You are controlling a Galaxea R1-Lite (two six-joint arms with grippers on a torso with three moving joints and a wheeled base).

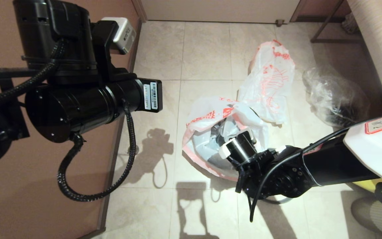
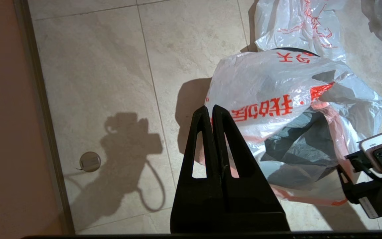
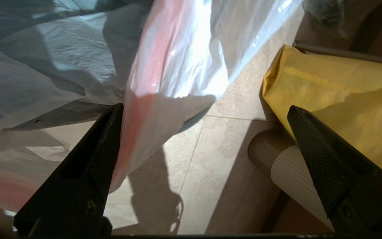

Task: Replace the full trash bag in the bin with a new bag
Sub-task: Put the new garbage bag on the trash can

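While the left hand (image 2: 212,111) is pressed together, the spread right hand (image 3: 204,111) flanks the crinkled new bag (image 3: 164,99).

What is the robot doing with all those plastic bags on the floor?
It is changing the trash bag. The full trash bag already lies on the floor tiles, behind the bin. The new bag, white with red characters, is draped over the bin with its mouth partly open. The right gripper is wide open at the bag's pink edge, one finger against the plastic, holding nothing. The left gripper is shut and empty, held above the floor beside the bin.
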